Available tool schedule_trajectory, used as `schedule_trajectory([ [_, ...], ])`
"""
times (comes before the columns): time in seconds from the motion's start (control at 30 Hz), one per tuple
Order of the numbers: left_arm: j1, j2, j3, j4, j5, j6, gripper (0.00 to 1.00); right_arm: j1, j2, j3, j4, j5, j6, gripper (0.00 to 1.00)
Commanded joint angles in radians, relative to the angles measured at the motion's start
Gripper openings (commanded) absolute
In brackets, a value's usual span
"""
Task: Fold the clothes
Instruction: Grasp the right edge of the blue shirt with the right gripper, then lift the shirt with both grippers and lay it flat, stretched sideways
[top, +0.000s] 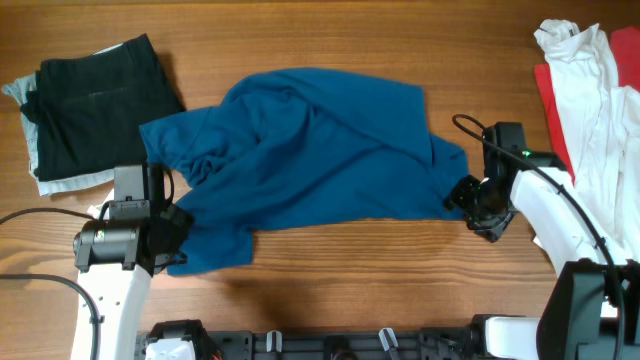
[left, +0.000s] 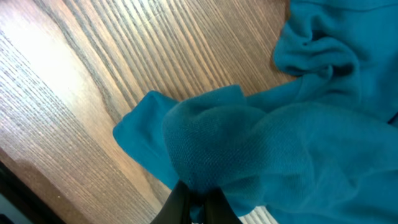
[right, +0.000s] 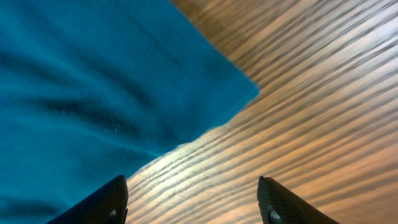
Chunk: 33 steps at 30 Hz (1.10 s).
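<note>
One blue shirt is spread on the counter; left jaws are clamped on it, right jaws held wide, empty.

Item one: we list a wooden table, mid-brown, with long dark grain lines running across its width in the overhead view. The left wrist view shows the same table close up, the grain in bold streaks, a pale glare over the upper left, and an edge crossing the lower left corner with dark beyond it. The right wrist view shows the table as blurred, warm-toned stripes.

Item two: we list a black rail along the table's near edge.
</note>
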Motion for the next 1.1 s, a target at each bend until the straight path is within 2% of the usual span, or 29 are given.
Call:
schedule_trajectory([
  [0.0, 0.009, 0.002, 0.000, 0.000, 0.002, 0.010, 0.04, 0.000, 0.002, -0.071, 0.085, -0.051, 0.119, 0.66],
  [0.33, 0.009, 0.002, 0.000, -0.003, 0.002, 0.010, 0.04, 0.000, 0.002, -0.217, 0.289, 0.001, 0.323, 0.56],
  [0.7, 0.009, 0.002, 0.000, -0.011, 0.002, 0.010, 0.04, 0.000, 0.002, -0.222, 0.377, 0.043, 0.326, 0.45],
  [0.8, 0.009, 0.002, 0.000, -0.014, 0.002, 0.010, 0.04, 0.000, 0.002, -0.228, 0.360, 0.054, 0.333, 0.29],
  [0.87, 0.009, 0.002, 0.000, -0.014, 0.002, 0.010, 0.04, 0.000, 0.002, -0.238, 0.360, 0.055, 0.333, 0.09],
  [0.9, 0.009, 0.002, 0.000, -0.014, 0.002, 0.010, 0.04, 0.000, 0.002, -0.240, 0.360, 0.060, 0.332, 0.04],
  [1.07, 0.009, 0.002, 0.000, -0.016, 0.002, 0.011, 0.04, 0.000, -0.003, -0.241, 0.351, 0.056, 0.252, 0.04],
])
